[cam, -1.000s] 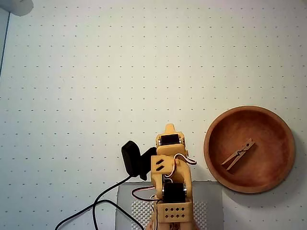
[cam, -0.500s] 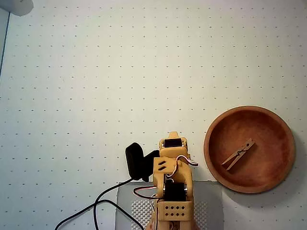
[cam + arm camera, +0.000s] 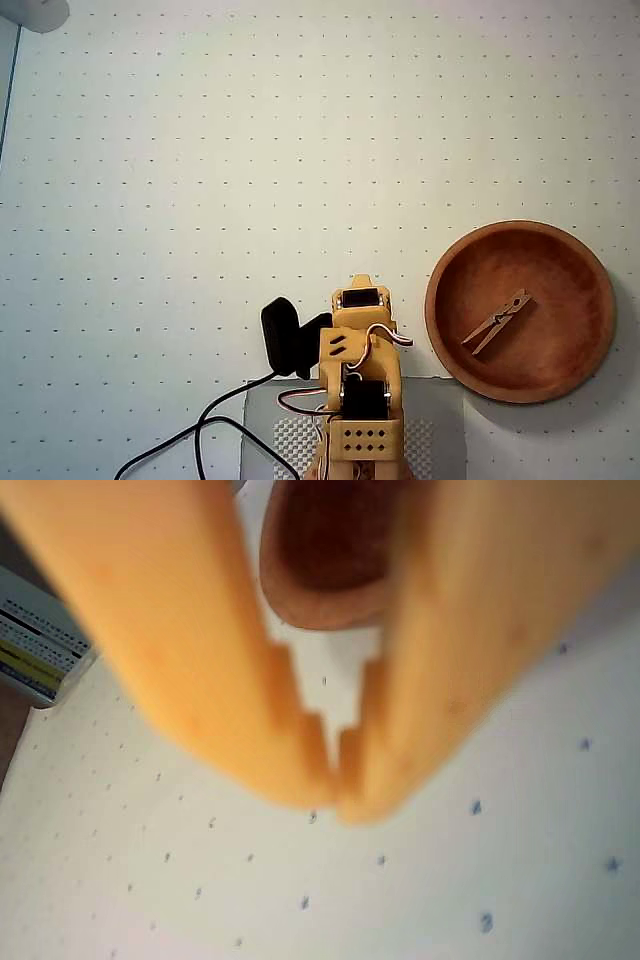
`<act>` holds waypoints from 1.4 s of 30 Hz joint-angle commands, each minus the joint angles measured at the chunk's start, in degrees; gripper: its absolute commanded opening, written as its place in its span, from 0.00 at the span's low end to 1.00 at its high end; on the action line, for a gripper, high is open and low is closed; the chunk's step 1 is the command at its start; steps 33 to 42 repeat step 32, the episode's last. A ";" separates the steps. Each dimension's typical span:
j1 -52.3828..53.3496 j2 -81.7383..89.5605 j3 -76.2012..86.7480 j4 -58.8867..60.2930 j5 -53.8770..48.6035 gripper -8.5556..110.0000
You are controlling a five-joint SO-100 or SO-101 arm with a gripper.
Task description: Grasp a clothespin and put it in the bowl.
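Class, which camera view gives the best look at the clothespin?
The overhead view: the clothespin lies whole and unobstructed inside the bowl, slanted. The wrist view shows none of it; blurred fingers cover much of the upper frame, with part of the bowl visible between them.

Light is bright, even and cool in the overhead view, with a faint greenish cast over the dotted mat [image 3: 250,150]. Focus there is fair, slightly soft, and the mat's top edge bows a little. The bowl [image 3: 520,312], right of the arm [image 3: 360,380], throws a soft shadow along its lower right rim. In the wrist view the gripper [image 3: 335,780] covers much of the upper half, heavily blurred; the mat dots beneath it also smear.
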 commanded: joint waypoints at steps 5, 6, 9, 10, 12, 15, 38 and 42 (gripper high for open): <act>-0.35 0.88 -1.14 0.09 2.20 0.06; -0.44 0.88 -1.23 0.09 2.72 0.06; -0.18 0.88 -1.23 0.09 2.81 0.06; -0.09 0.88 -1.23 0.09 2.81 0.06; -0.09 0.79 -1.23 0.09 2.72 0.06; 0.00 0.62 -1.23 0.09 2.81 0.06; -0.18 0.62 -1.23 0.26 2.81 0.06; -0.18 0.62 -1.23 0.26 2.81 0.06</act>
